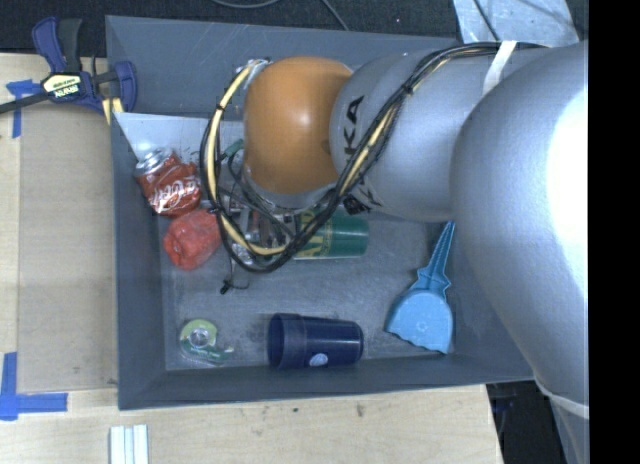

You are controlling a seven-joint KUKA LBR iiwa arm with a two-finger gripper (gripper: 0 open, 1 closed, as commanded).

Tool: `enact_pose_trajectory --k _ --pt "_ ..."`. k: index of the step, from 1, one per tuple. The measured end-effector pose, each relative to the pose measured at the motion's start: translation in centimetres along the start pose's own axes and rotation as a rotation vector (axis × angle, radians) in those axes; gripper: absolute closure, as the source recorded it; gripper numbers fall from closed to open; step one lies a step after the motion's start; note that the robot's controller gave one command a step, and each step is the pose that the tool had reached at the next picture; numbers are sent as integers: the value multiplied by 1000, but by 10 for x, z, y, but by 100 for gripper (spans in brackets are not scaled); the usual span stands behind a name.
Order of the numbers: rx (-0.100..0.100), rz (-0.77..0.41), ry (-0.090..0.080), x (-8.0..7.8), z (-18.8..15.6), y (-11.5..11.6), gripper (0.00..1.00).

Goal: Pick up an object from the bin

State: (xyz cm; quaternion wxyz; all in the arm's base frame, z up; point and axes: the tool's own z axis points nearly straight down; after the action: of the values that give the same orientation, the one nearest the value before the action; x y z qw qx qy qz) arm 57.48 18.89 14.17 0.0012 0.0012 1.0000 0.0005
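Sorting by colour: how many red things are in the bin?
2: a crushed red can at left, a red lump just below it; the arm may hide others.

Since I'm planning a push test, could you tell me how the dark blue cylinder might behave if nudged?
The dark blue cylinder lies on its side, so it would probably roll if nudged. Its smooth, glossy-looking surface may be slippery. The bin wall close beside it could stop it.
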Motion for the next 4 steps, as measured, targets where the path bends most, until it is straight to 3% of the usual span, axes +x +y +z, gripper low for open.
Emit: enact_pose_trajectory --k 1,2,3,4 --pt "0 -23 -2 -15 1 4 0" --pt "-1 -152 -5 -37 9 3 0" --pt "5 -944 -39 -32 40 9 100" --pt "4 -942 -38 -33 40 9 100"
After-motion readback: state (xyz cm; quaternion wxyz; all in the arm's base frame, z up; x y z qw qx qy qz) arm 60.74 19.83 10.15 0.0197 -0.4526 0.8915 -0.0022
